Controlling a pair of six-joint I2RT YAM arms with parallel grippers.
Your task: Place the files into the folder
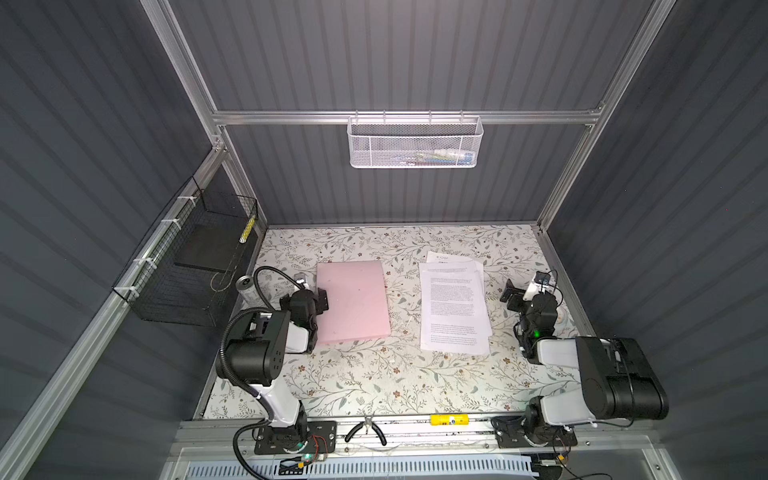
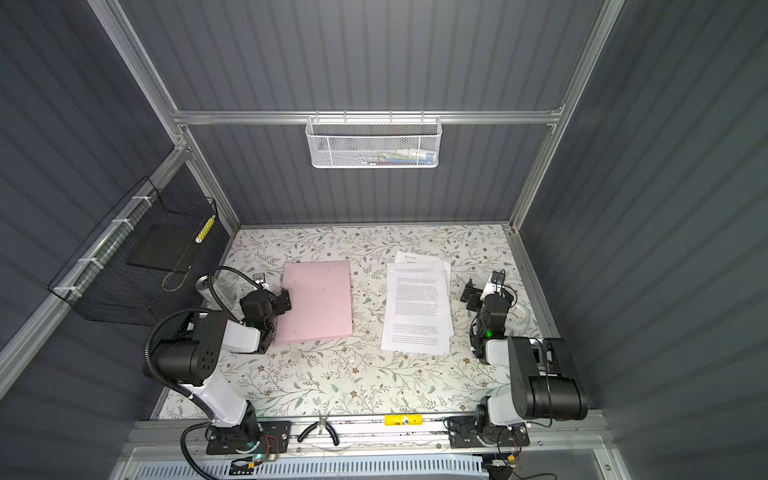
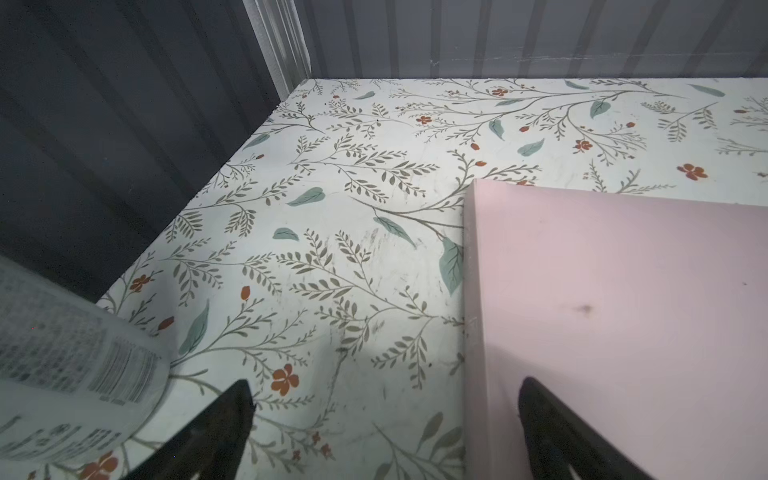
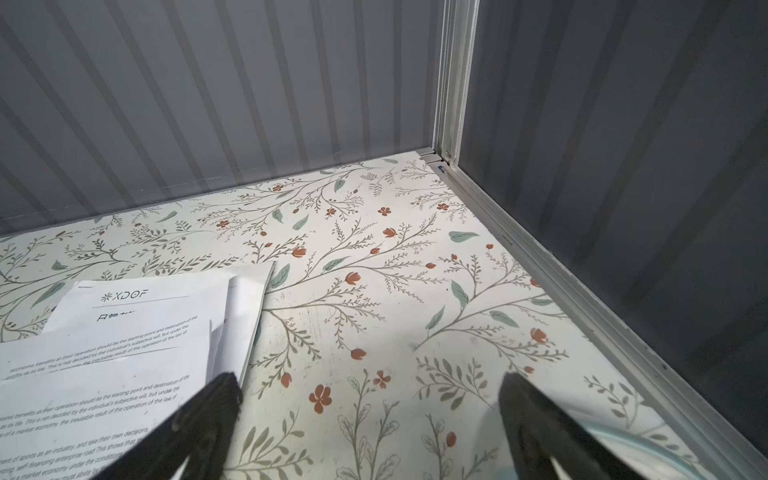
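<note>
The pale pink folder (image 1: pixel 353 299) (image 2: pixel 318 301) lies shut and flat, left of the table's middle. Its near-left edge fills part of the left wrist view (image 3: pixel 623 311). The files (image 1: pixel 453 307) (image 2: pixel 417 307) are a loose, fanned stack of white printed sheets lying to the right of the folder. My left gripper (image 1: pixel 321 300) (image 3: pixel 384 386) is open at the folder's left edge, with one finger over the pink cover and the other over the tablecloth. My right gripper (image 1: pixel 512 296) (image 4: pixel 370 380) is open just right of the files (image 4: pixel 104 353), holding nothing.
A silver can (image 1: pixel 245 289) (image 3: pixel 62 374) stands close to the left gripper. A clear round dish (image 2: pixel 519 318) sits by the right arm. A black wire basket (image 1: pixel 199 266) hangs on the left wall and a white mesh basket (image 1: pixel 415 143) on the back rail. Pliers (image 1: pixel 368 430) lie on the front rail.
</note>
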